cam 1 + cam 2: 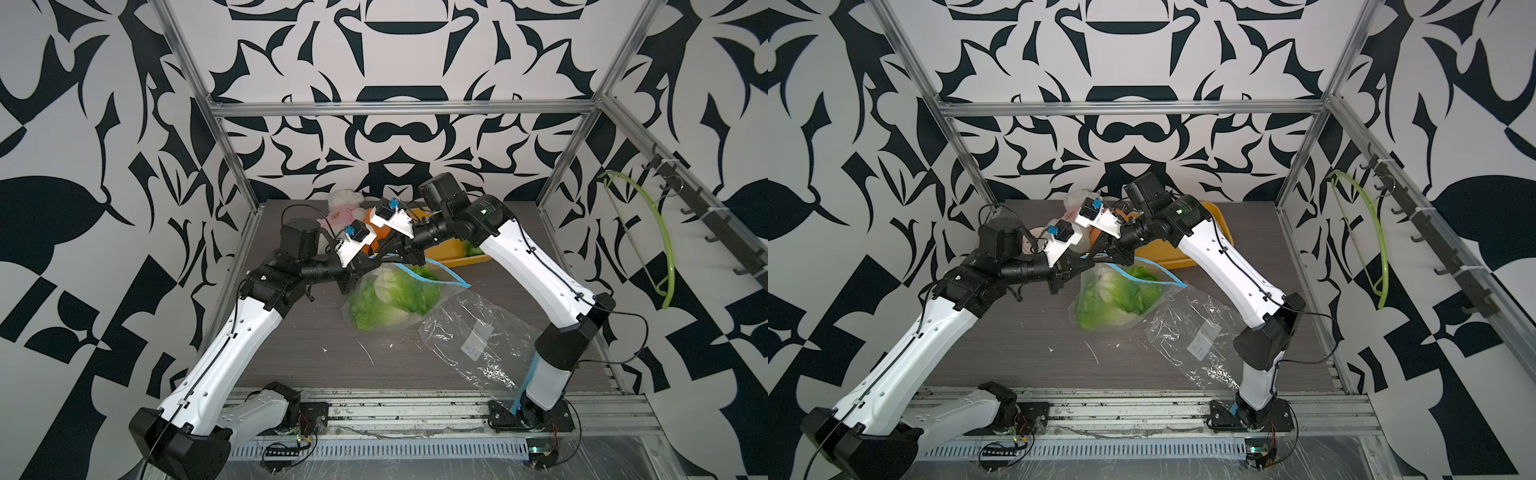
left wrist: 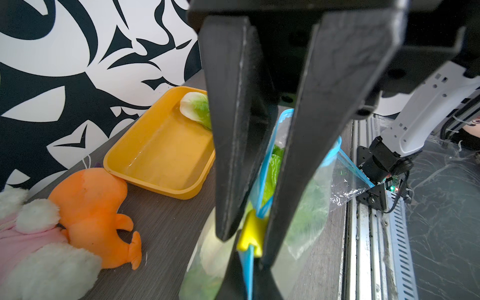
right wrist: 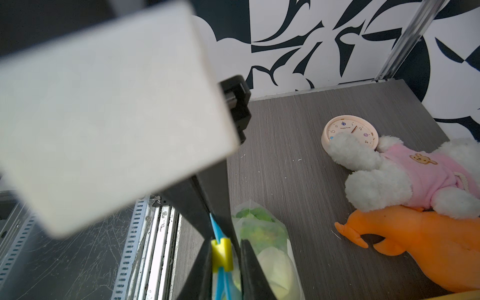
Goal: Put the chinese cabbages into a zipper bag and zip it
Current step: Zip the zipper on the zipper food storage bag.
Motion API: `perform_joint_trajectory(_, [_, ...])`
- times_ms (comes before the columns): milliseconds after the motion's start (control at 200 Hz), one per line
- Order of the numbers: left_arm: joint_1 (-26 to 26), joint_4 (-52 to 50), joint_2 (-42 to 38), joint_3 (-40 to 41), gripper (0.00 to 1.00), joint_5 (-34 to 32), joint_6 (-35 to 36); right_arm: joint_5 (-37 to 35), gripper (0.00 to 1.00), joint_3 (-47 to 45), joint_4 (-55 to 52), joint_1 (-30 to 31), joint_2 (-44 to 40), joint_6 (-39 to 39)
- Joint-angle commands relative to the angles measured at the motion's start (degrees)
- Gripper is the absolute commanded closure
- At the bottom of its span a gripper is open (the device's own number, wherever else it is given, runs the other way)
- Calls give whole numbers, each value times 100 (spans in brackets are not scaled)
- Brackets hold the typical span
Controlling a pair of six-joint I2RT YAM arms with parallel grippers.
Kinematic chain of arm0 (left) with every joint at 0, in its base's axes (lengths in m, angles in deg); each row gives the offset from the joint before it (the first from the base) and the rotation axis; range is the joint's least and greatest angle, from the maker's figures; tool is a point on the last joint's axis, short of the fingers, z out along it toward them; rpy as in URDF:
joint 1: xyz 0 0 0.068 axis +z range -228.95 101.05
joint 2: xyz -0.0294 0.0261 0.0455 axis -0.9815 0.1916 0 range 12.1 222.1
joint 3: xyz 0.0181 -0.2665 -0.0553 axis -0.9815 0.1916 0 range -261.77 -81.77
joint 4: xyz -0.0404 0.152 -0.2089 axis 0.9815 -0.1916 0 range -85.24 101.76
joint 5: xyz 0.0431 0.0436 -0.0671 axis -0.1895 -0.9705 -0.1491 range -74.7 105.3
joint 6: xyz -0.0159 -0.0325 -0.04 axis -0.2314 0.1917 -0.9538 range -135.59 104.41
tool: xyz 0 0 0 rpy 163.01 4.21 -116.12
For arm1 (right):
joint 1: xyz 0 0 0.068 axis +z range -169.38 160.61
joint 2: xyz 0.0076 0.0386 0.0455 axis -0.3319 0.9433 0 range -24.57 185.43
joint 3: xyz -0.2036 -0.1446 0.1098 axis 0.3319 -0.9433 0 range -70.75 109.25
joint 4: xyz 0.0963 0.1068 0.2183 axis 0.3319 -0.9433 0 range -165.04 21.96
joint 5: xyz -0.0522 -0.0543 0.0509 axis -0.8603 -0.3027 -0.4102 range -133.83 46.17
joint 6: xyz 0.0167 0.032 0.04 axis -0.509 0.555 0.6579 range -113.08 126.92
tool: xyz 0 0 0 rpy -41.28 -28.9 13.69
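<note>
Left gripper point(image 2: 246, 244) clamped shut on the blue zip strip point(image 2: 262, 168) of the zipper bag point(image 1: 446, 291), right gripper point(image 3: 226, 242) at its yellow slider point(image 3: 220, 253).
The right jaws stand narrowly apart around the slider; whether they pinch it I cannot tell. The bag lies at the table's point(image 1: 332, 353) centre in both top views, two chinese cabbages point(image 1: 386, 299) inside; a third cabbage point(image 2: 197, 109) sits in the yellow tray point(image 2: 166, 155) toward 1 o'clock.

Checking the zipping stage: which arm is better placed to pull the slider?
Right. The right gripper straddles the yellow slider, jaws not yet clamped; the left gripper is shut on the zipper strip beside it, likely as anchor.
</note>
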Motion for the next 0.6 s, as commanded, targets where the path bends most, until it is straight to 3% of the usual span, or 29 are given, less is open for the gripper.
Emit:
perform_joint_trajectory(0, [-4, 113, -52, -198, 100, 217, -38, 160, 82, 15, 300, -24, -305, 50])
perform_joint_trajectory(170, [-3, 84, -62, -205, 100, 211, -52, 184, 92, -4, 313, -28, -298, 73])
perform_joint_trajectory(435, [-4, 164, -134, -113, 100, 170, -242, 169, 95, -262, 511, -94, -419, 194])
perform_joint_trajectory(500, [-3, 168, -177, -62, 82, 163, -334, 172, 95, -328, 595, -103, -445, 237])
perform_joint_trajectory(595, [-3, 254, -297, 120, 70, 156, -458, 208, 96, -425, 719, -116, -471, 306])
